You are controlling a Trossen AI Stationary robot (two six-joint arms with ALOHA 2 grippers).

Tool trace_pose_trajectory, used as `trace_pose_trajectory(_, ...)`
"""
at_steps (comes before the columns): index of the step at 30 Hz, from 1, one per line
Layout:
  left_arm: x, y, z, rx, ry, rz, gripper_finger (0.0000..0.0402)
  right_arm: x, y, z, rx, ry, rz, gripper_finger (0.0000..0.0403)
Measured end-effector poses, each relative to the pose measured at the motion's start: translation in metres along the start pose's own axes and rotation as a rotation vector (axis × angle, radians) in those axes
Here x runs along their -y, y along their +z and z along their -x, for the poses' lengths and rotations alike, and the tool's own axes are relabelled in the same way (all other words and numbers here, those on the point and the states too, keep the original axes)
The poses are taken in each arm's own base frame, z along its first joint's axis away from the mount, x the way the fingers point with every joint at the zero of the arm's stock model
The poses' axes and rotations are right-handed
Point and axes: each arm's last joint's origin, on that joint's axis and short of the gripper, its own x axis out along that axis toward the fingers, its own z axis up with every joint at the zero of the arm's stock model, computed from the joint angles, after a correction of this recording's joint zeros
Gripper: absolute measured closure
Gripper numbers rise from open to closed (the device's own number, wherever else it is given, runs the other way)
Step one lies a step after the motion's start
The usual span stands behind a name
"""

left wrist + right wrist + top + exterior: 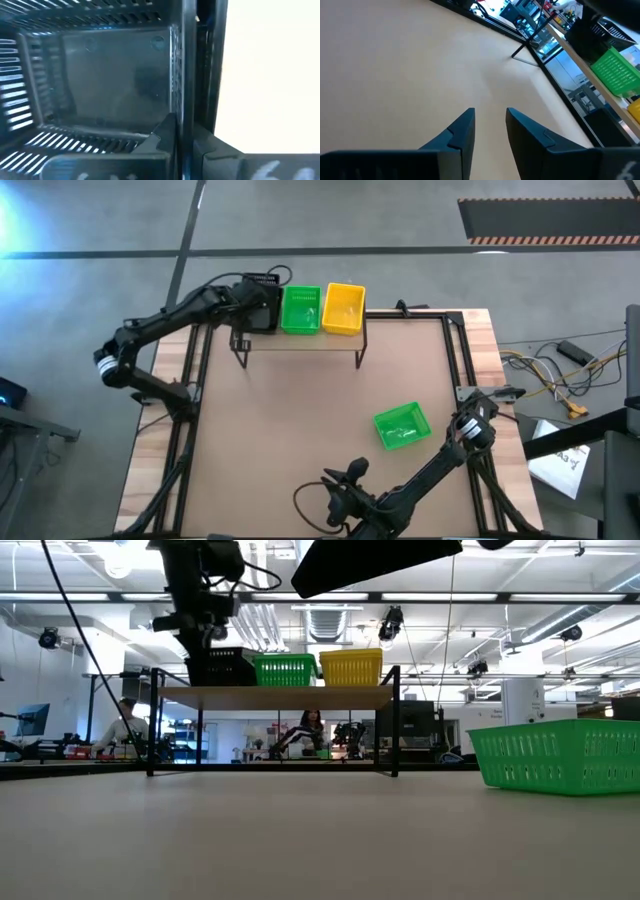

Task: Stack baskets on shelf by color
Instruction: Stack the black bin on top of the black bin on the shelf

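A black basket (222, 667) sits at the left end of the light-wood shelf (280, 697), under my left gripper (182, 137), which is shut on it. Beside it on the shelf stand a green basket (301, 310) and a yellow basket (344, 308), side by side. A second green basket (402, 425) rests flat on the brown tabletop, toward the right near side. My right gripper (490, 125) hovers open over bare table near the near edge and touches nothing. No other baskets are in view. My left gripper holds the black basket by one side wall (181, 95), at the rim. One finger (161, 140) is inside the basket and the other (212, 150) outside, coming from above and pointing down. The basket stays upright; I cannot tell whether its bottom rests on the shelf board.
The shelf stands on thin black legs (241, 352) at the table's far edge. Open tabletop (300, 420) lies between the shelf and my right arm (420, 480). Cables (540, 370) lie off the table's right side. People sit in the room beyond (310, 730).
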Motion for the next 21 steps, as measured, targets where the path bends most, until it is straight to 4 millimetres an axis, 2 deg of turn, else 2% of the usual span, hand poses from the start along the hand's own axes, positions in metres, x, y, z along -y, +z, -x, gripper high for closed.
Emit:
trace_pose_trajectory(8, 0.005, -0.009, 0.015, 0.023, -0.019, -0.006, 0.0402, 0.000, 0.000, 0.000, 0.000, 0.000, 0.003, 0.0305)
trace_pose_trajectory(21, 0.008, -0.010, 0.017, 0.049, -0.062, -0.003, 0.0397, 0.002, 0.000, -0.004, -0.005, -0.006, 0.000, 0.0310)
